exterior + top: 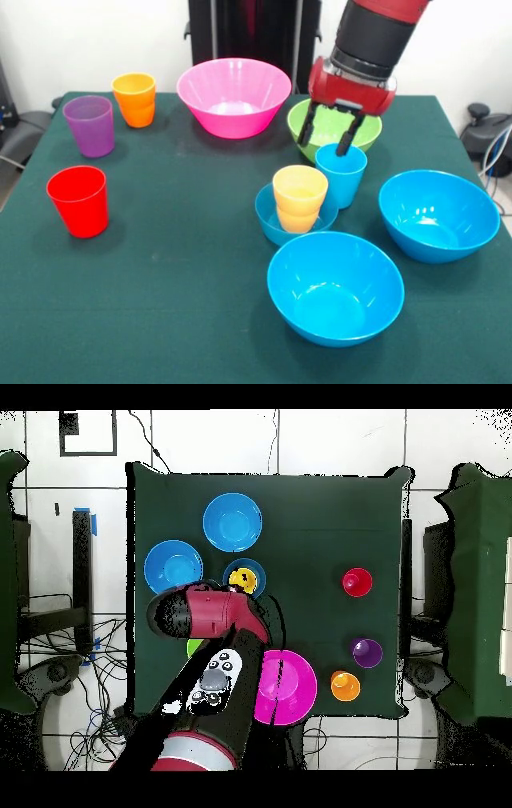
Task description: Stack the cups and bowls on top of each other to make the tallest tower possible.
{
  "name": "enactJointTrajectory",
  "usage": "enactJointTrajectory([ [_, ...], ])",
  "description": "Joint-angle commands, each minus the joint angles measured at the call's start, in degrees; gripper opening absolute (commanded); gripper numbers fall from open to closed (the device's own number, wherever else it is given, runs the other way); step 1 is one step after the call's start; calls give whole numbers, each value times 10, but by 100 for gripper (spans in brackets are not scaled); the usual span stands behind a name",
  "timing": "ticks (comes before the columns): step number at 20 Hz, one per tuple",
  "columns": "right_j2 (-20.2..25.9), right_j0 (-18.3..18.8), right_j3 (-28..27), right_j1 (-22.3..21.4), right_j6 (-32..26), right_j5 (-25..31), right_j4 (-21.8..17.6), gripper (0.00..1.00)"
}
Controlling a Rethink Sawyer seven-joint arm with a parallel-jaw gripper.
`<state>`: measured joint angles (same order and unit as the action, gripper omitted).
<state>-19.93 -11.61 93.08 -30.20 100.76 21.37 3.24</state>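
Observation:
My gripper (pixel 323 145) is open and empty. It hangs just above the light blue cup (pixel 342 178): one finger (pixel 346 141) is at the cup's rim and the other is to its left, in front of the green bowl (pixel 366 132). A yellow-orange cup (pixel 299 197) stands upright in the small blue bowl (pixel 267 218), next to the light blue cup. In the overhead view the arm (pixel 205 612) hides the gripper and the light blue cup. The yellow-orange cup (pixel 241 578) shows there in its small blue bowl (pixel 257 567).
The pink bowl (pixel 234 96) is at the back middle. Orange (pixel 134 99), purple (pixel 90 126) and red (pixel 78 201) cups stand on the left. Two large blue bowls (pixel 334 286) (pixel 438 214) sit at the front right. All rest on the green cloth.

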Motion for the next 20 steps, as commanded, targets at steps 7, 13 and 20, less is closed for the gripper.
enactJointTrajectory([
  [7,7,4,22,-23,80,93,-4,100],
  [13,-1,1,30,-26,82,86,-6,100],
  [20,-28,-5,18,-26,71,89,-22,100],
])
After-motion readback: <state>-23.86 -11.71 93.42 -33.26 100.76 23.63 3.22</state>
